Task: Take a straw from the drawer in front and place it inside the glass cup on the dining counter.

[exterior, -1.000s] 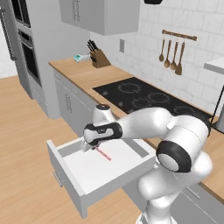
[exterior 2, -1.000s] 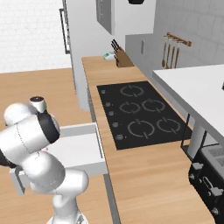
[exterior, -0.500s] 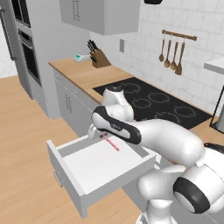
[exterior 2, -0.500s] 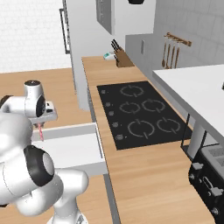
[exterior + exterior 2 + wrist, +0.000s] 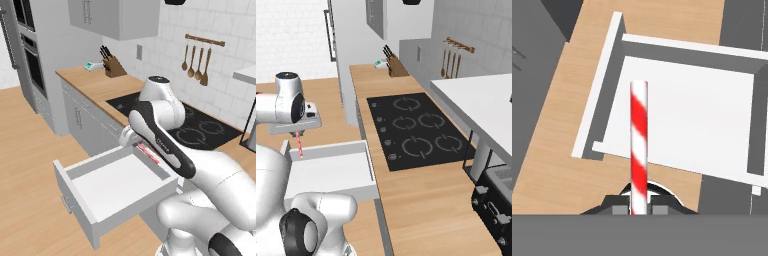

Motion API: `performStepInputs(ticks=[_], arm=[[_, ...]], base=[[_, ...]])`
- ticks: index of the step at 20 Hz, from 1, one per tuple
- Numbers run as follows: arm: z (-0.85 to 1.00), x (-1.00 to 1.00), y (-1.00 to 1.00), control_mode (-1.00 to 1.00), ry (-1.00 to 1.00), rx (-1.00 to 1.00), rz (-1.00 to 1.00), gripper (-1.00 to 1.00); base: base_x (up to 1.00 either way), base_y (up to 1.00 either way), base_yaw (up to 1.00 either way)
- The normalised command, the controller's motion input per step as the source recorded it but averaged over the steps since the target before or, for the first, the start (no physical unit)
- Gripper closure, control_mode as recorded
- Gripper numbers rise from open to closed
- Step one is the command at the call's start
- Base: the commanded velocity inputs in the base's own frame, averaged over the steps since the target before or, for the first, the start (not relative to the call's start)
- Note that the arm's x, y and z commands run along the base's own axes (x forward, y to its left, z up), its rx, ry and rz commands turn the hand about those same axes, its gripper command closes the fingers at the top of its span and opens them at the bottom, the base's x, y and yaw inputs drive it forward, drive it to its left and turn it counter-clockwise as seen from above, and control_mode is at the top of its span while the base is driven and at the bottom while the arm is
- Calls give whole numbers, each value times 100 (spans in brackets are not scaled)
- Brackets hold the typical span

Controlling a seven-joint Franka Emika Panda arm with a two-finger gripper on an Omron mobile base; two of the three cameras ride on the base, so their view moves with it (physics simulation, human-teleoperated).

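My gripper is shut on the top end of the red and white striped straw, which hangs down above the open drawer. In the hand view the straw runs straight up from between my fingertips, over the drawer's white inside. In the left base view the straw pokes out from behind my forearm, just above the back right corner of the drawer. The glass cup is out of view, and the white dining counter is at the right of the right base view.
A black cooktop is set in the wooden worktop to the right of the drawer. A knife block stands at the back and wooden utensils hang on the wall. A tall oven unit is at left, with wood floor in front.
The straw has come up out of the drawer, gripped the whole time, and the hand has risen and swung toward the worktop edge.
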Motion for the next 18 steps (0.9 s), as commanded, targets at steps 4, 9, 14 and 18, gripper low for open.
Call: performStepInputs(ticks=[4, 9, 14, 18], arm=[[47, -68, -46, -100, -3, -1, 0, 100], [4, -36, -28, -100, -9, -5, -2, 100], [0, 0, -10, -100, 0, -4, -2, 100], [0, -8, 0, 100, -1, -1, 0, 100]], base=[[0, 0, 0], [0, 0, 0], [0, 0, 0], [-44, 0, 0]])
